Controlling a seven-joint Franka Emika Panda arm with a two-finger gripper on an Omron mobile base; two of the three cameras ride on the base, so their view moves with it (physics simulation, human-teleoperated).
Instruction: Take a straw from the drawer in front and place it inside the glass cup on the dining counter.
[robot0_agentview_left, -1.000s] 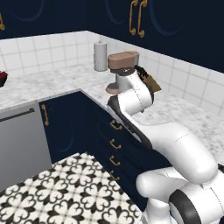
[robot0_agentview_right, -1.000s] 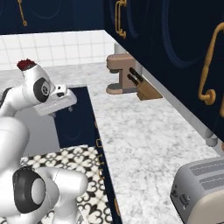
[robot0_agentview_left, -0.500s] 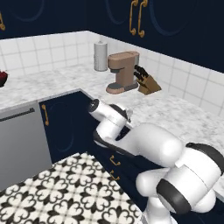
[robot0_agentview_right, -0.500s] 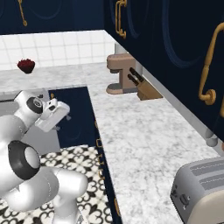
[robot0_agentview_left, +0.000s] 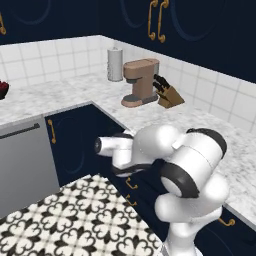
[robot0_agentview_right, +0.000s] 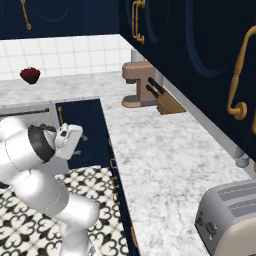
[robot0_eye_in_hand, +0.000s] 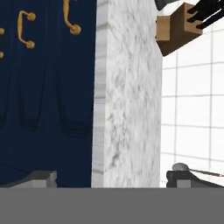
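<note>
The two-finger gripper (robot0_eye_in_hand: 111, 177) has its jaws spread wide, holding nothing, facing the dark navy drawer fronts with brass handles (robot0_eye_in_hand: 26, 30) (beside the marble worktop's edge (robot0_eye_in_hand: 127, 100)); the straw's whereabouts cannot be told.

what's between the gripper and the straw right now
The shut navy drawer fronts with gold handles. The open, empty gripper faces them beside the marble worktop edge. The straw is presumably behind one of those fronts, so a drawer must be pulled open first.
</note>
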